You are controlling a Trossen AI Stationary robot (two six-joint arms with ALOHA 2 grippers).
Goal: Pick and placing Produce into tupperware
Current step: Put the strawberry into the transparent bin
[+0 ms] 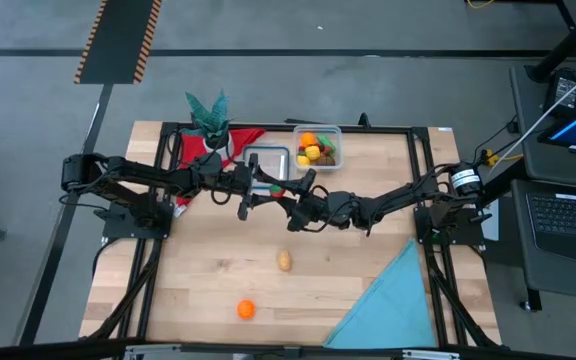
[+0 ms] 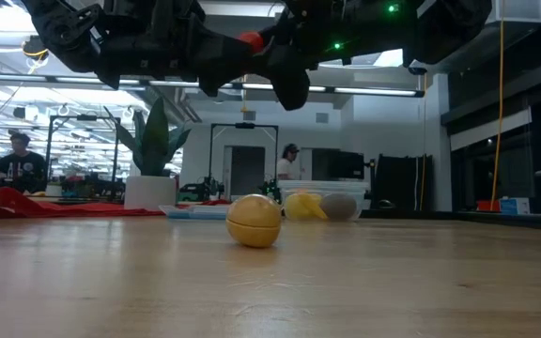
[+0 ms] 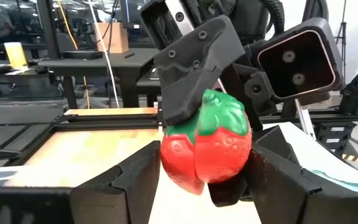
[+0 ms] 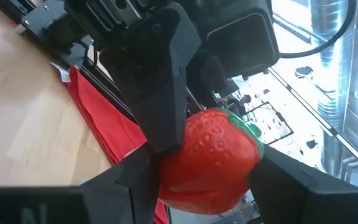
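Wooden table (image 1: 218,270), a blue cloth (image 1: 393,300) at one near corner, a red cloth (image 1: 243,140) and a potted plant (image 1: 208,115) at the far edge.

- Both my arms meet in the air above the middle of the table.
- A strawberry (image 3: 207,146) sits between them, red with a green cap, well clear of the wood.
- My right pincer (image 4: 197,180): partly open, jaws pressed to both sides of the strawberry, holding it.
- My left pincer (image 3: 204,180): the same strawberry sits in its mouth. I cannot tell whether it grips or lies loose.
- The clear tub (image 1: 339,140) stands at the far edge, beyond the pincers and beside the red cloth. Orange, yellow and red pieces lie inside.
- A tan potato (image 1: 284,262) lies on the bare wood, nearer than the pincers.
- An orange (image 1: 245,310) lies nearer still, apart from the potato.
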